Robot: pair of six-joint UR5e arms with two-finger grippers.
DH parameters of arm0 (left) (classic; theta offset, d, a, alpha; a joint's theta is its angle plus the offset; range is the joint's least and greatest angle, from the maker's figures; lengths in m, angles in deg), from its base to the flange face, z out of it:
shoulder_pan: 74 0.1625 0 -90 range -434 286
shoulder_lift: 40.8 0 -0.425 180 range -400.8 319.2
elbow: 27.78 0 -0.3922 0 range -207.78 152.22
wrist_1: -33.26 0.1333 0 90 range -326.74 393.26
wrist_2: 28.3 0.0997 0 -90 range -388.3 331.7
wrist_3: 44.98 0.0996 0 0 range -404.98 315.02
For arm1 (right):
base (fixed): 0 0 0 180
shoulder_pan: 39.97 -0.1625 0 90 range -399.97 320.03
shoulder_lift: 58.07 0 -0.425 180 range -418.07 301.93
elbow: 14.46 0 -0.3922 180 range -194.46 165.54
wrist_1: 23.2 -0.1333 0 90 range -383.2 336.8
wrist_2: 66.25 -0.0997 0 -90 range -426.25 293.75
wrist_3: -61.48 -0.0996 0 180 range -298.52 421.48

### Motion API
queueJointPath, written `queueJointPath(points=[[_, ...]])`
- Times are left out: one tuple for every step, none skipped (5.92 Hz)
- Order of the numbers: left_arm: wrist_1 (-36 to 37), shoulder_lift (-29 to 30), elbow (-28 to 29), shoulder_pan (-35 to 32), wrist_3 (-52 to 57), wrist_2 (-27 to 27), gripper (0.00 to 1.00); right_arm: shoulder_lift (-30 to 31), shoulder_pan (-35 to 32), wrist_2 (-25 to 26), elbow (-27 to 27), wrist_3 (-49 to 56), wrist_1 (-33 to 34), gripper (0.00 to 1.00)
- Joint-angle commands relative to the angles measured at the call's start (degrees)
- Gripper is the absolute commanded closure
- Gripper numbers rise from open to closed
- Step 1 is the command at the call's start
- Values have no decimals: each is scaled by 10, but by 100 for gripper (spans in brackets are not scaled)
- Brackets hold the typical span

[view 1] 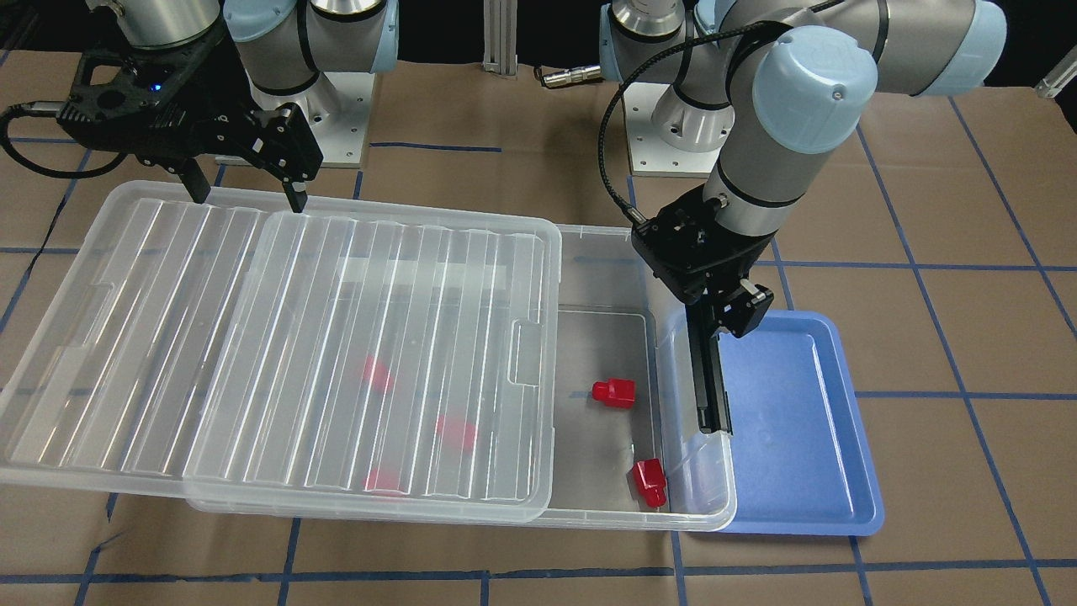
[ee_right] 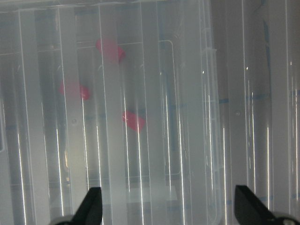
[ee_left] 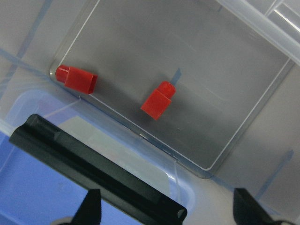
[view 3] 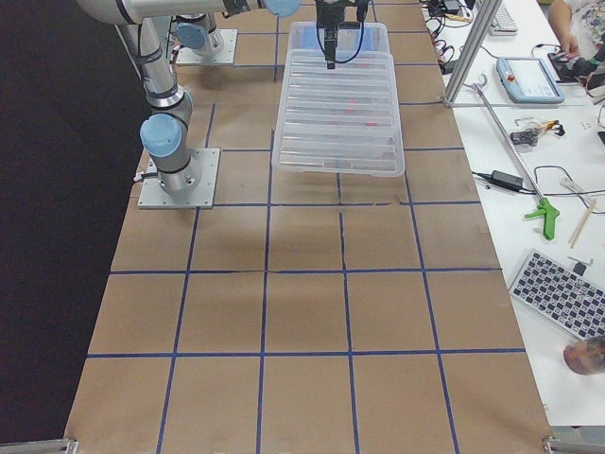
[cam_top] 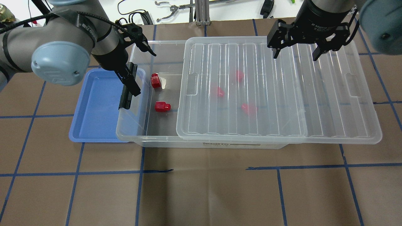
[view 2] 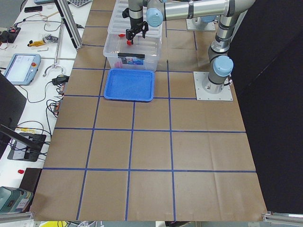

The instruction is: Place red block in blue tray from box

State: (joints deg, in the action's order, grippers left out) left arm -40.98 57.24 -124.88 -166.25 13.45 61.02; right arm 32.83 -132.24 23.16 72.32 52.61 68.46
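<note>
Glossy red plastic block (cam_top: 162, 107) is lying on the uncovered floor of the clear plastic box (cam_top: 163, 143), left of centre overhead, near the periwinkle-blue tray (cam_top: 94, 125). Left gripper (ee_left: 167, 211) is hovering there, fingers spread; right gripper (cam_top: 296, 54), likewise spread, is hovering over the ribbed lid (cam_top: 251, 125).

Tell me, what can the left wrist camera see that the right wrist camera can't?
Only the left wrist view shows two uncovered red blocks on the box floor, the black latch and the blue tray. Only the right wrist view shows the ribbed lid with three blurry blocks beneath. Both show the box, and each its own open gripper: left gripper, right gripper.
</note>
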Motion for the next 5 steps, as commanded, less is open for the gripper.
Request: queueJointPath(points=[[154, 5, -106, -13, 74, -2, 2, -2, -4, 1, 1, -1, -4, 0], [253, 9, -166, -13, 78, -5, 2, -3, -4, 1, 0, -1, -4, 0], [274, 42, -169, -20, 92, -5, 3, -4, -3, 2, 0, -1, -3, 0], [272, 55, -157, -27, 94, -5, 3, -4, -3, 2, 0, -2, -3, 0], [270, 61, -152, -30, 106, -4, 3, -4, -3, 3, 0, -1, -4, 0]])
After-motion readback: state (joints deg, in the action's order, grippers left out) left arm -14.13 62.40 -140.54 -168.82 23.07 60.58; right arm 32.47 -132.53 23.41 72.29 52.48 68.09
